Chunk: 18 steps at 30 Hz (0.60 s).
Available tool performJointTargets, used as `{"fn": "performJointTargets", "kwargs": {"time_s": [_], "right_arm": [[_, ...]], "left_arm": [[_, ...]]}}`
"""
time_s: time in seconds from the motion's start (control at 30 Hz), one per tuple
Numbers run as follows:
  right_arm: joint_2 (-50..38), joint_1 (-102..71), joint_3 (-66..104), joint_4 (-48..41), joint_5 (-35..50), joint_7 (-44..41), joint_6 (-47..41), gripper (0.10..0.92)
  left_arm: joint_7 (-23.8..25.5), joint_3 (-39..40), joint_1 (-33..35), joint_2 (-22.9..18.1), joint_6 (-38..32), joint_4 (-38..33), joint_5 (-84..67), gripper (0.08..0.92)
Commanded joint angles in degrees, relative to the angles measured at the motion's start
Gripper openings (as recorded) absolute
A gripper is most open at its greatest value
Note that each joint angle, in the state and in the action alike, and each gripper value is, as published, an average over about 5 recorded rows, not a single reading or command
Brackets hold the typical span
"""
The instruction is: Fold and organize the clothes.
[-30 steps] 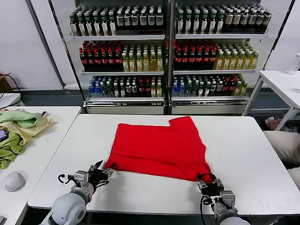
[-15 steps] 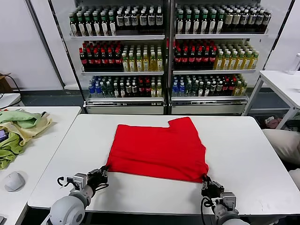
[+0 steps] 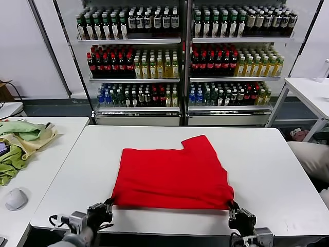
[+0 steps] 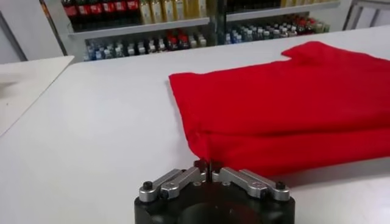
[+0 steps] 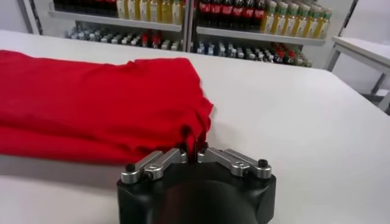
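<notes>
On my left, my left gripper (image 3: pixel 107 205) sits at the near edge of the white worktop (image 3: pixel 77 164), its jaws clamped together on the near left corner of the red T-shirt (image 3: pixel 172 172). My left wrist view confirms it: a small pinch of red fabric rises between the closed fingertips (image 4: pixel 200 164).

The shirt lies flat in the middle of the worktop, plain face up, with one sleeve or flap jutting out at its far right. Its near hem runs taut between my two hands.

On my right, my right gripper (image 3: pixel 232 206) has its jaws pinched shut on the near right corner, a fold of cloth caught between them.

I judge that I am pulling the whole shirt toward me across the worktop: both near corners are gripped and the hem is drawn toward me. The next move calls for opening both grippers and letting go of the corners.

I see no print on this face. My arms are mostly cut off below the frame. Whether each pinch holds one layer or two, I cannot tell.
</notes>
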Motion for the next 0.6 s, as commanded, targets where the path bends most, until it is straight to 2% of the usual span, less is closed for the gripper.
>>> {"fn": "performJointTargets", "kwargs": {"time_s": [0.03,0.17,0.3,0.6], "right_arm": [[-0.1,-5.7,0.6,2.3,-2.3,0.1,1.8,0.158],[0.1,-5.7,0.1,2.2,-3.9,0.6,1.4,0.183],[0.4,-5.7,-0.4,3.3,-5.3,0.8,1.6,0.283],[-1.8,-3.3,5.5,13.0,0.5,1.6,-4.5,0.542]], "left_arm": [[-2.1,-2.6,12.5,2.3,-2.3,-5.6,3.8,0.09],[-2.8,-3.2,14.0,2.9,-2.3,-6.1,5.4,0.09],[-3.5,-2.9,12.4,2.3,-3.0,-6.4,6.4,0.109],[-4.8,-6.6,4.4,1.6,-0.5,-12.2,3.4,0.349]]}}
